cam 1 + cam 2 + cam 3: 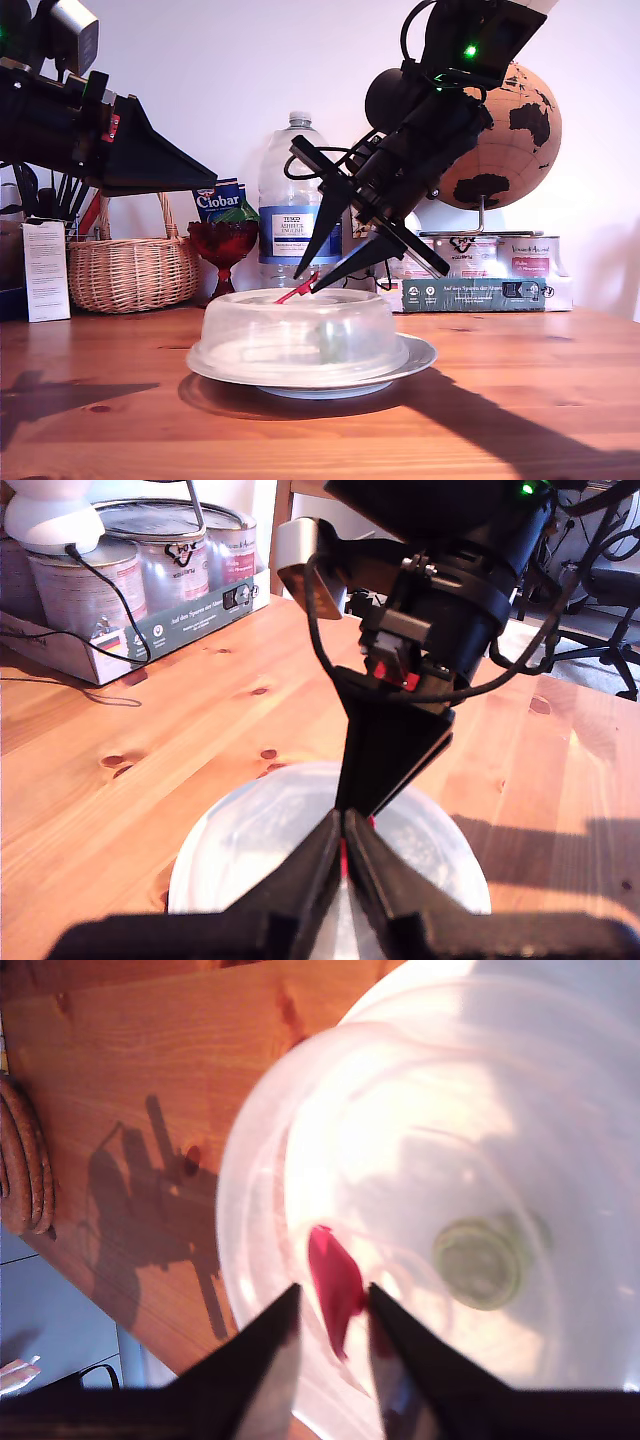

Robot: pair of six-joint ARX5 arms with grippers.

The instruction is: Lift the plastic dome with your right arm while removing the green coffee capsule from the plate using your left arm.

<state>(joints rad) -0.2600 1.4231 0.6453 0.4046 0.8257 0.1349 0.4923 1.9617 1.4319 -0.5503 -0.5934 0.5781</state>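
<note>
Dome (300, 335) sits on plate (425, 352) w/ capsule (483, 1260) under it. Thin, light, slick plastic imo, so you should pinch the red tab (330, 1260). My second end effector (333, 1290) straddles it, narrow, not clamped. My first end effector (341, 830) is closed, empty, raised at exterior view's left.

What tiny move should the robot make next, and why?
Probably shut my second claw on the red tab: it hangs open astride that tab, while the plastic dome rests on the plate, covering the green coffee capsule.
</note>
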